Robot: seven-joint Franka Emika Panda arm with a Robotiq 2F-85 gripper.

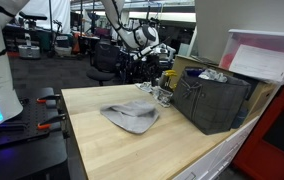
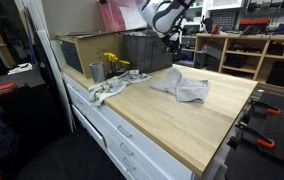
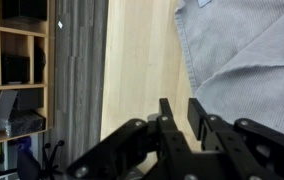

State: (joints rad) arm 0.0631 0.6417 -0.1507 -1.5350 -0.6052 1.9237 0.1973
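Note:
A crumpled grey cloth [image 1: 132, 116] [image 2: 182, 87] lies on the light wooden table [image 1: 92, 145] [image 2: 182, 135]. My gripper [image 3: 180, 103] hangs above the table, beside the cloth's edge [image 3: 252, 50]. Its two black fingers [image 3: 166, 112] stand a narrow gap apart, and only bare wood shows between them. Nothing is held. In both exterior views the white arm reaches over the far end of the table, with the gripper [image 1: 148, 58] [image 2: 171, 36] near the black crate.
A black crate [image 1: 214, 100] [image 2: 147, 50] stands at the table's end beside a metal cup [image 2: 96, 71], a yellow item [image 2: 112, 62] and a rag [image 2: 107, 92]. A clear plastic box [image 1: 267, 55] sits behind. Wooden shelves [image 3: 12, 60] line the wall past the table's edge.

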